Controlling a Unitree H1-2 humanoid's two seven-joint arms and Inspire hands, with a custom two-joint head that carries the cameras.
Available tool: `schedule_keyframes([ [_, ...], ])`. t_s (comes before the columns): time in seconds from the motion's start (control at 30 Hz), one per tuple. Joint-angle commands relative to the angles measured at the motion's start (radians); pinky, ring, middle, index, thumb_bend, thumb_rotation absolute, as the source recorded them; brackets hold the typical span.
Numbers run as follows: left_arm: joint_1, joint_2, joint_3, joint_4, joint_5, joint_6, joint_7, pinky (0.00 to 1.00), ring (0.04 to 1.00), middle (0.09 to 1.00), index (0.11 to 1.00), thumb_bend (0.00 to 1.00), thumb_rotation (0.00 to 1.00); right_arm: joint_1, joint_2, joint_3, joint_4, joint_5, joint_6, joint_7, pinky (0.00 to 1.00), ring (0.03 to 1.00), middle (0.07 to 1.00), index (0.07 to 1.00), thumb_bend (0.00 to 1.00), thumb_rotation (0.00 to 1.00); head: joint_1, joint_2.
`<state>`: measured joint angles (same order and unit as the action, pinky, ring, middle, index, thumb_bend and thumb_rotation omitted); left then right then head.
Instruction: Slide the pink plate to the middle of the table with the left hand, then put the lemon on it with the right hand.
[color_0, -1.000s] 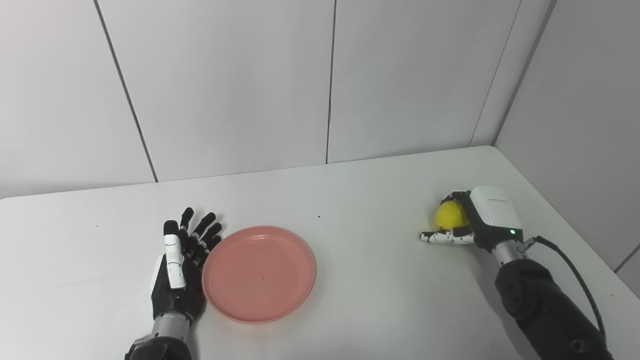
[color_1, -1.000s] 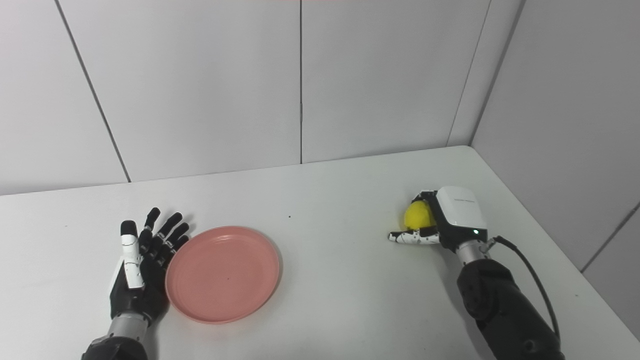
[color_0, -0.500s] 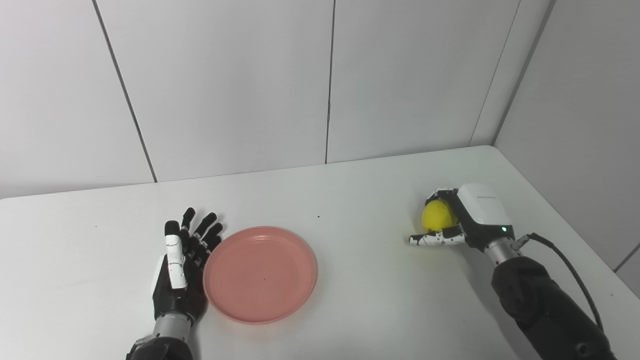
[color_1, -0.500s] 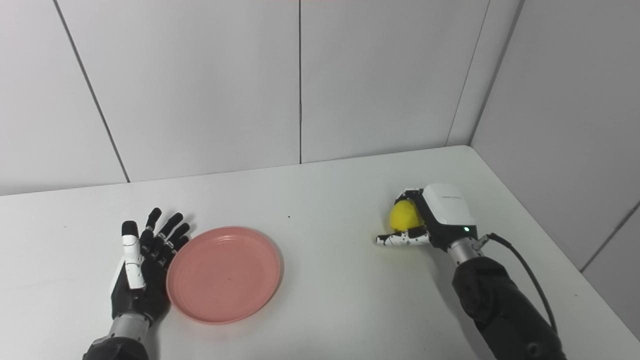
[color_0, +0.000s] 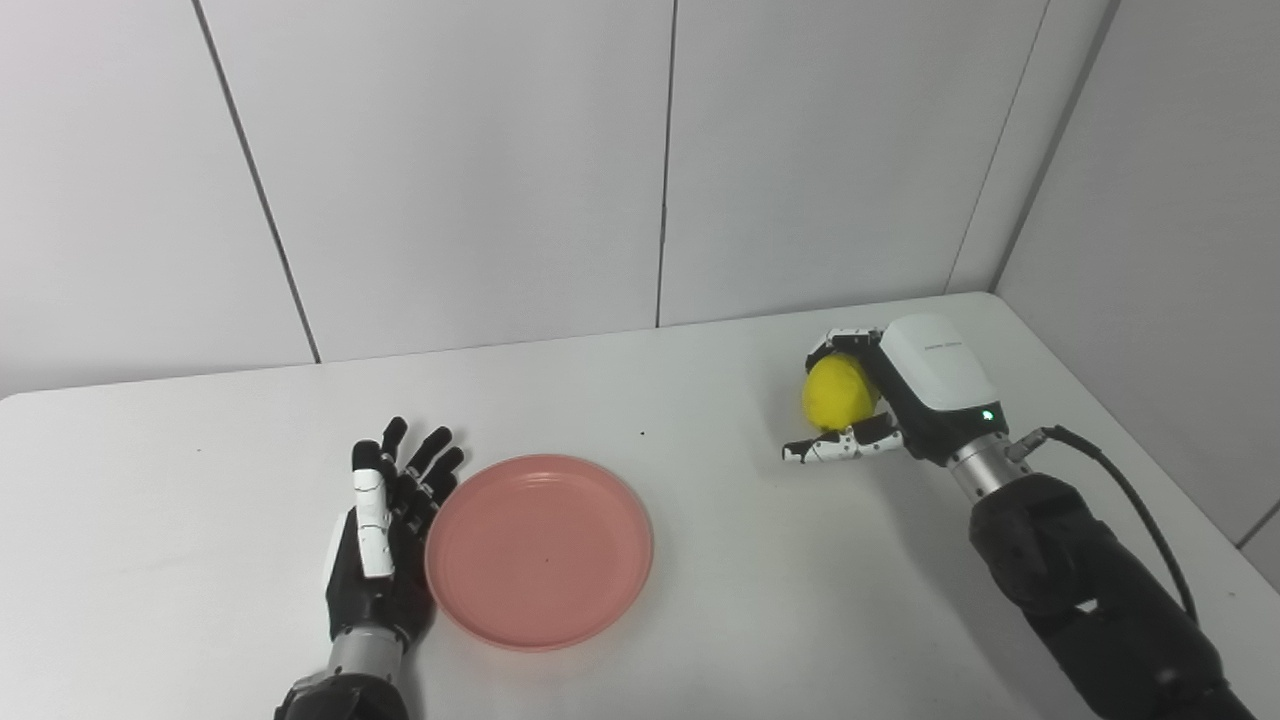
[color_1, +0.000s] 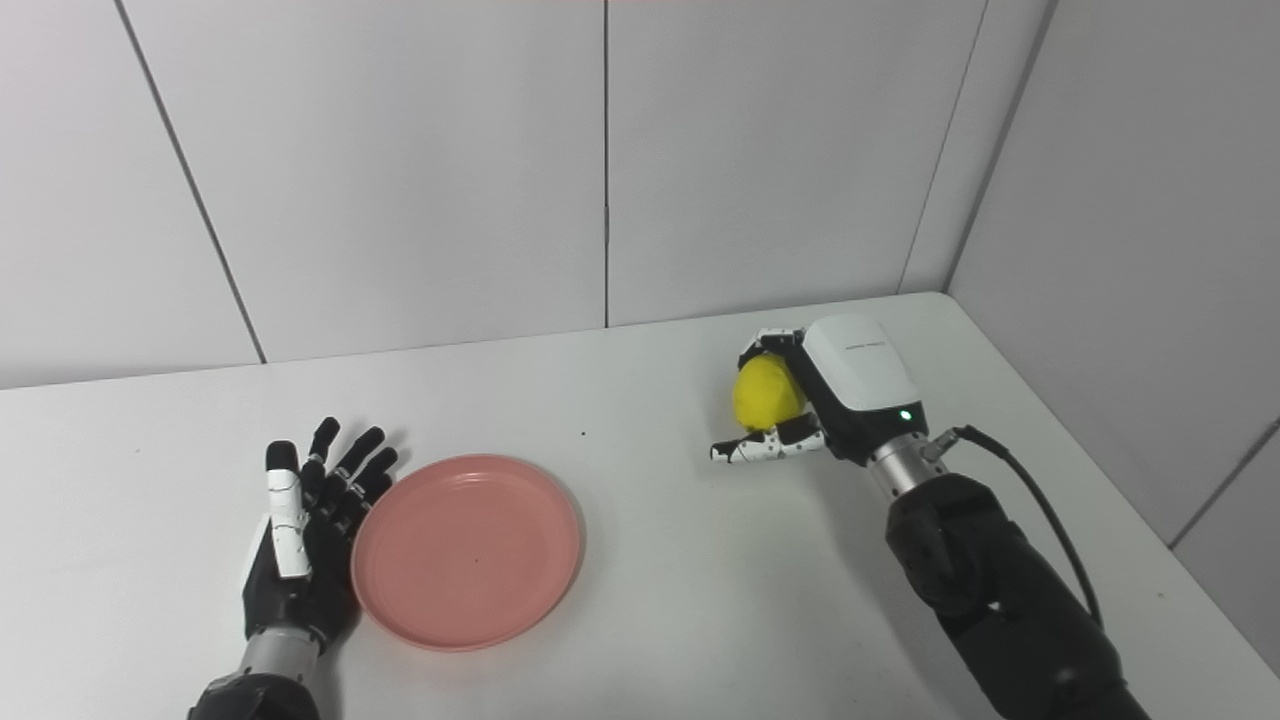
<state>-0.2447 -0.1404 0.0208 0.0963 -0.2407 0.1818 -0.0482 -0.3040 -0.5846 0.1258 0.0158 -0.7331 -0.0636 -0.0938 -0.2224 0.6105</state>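
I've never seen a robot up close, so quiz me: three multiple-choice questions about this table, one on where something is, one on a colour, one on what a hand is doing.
1. Where is the plate?
A. right beside the left hand
B. under the lemon
C. at the table's far right corner

2. What colour is the plate?
A. blue
B. pink
C. green

3. What is the right hand doing?
A. lying flat and empty
B. pressing on the plate
C. holding the lemon

Answers:
1 A, the plate's rim sits against that open hand.
2 B, it is plainly pink.
3 C, fingers and thumb wrap the yellow fruit.
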Motion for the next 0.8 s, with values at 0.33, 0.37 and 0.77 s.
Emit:
schedule_keyframes([
  [0.33, 0.024, -0.062, -0.043, 0.021, 0.068, -0.008, 0.056, 0.90, 0.859, 0.839, 0.931, 0.80, 0.94, -0.102, 0.008, 0.005, -0.145, 0.017, -0.103, 0.059, 0.17, 0.219, 0.305, 0.367, 0.52, 0.41, 0.129, -0.002],
  [0.37, 0.024, -0.064, -0.045, 0.022, 0.068, -0.009, 0.059, 0.91, 0.858, 0.837, 0.929, 0.80, 0.93, -0.103, 0.011, 0.005, -0.152, 0.019, -0.103, 0.066, 0.17, 0.219, 0.304, 0.366, 0.52, 0.41, 0.132, -0.003],
  [0.77, 0.024, -0.088, -0.055, 0.033, 0.062, -0.040, 0.087, 0.86, 0.847, 0.839, 0.917, 0.80, 0.89, -0.175, 0.079, 0.028, -0.222, 0.007, -0.111, 0.154, 0.16, 0.218, 0.309, 0.385, 0.53, 0.34, 0.188, -0.008],
])
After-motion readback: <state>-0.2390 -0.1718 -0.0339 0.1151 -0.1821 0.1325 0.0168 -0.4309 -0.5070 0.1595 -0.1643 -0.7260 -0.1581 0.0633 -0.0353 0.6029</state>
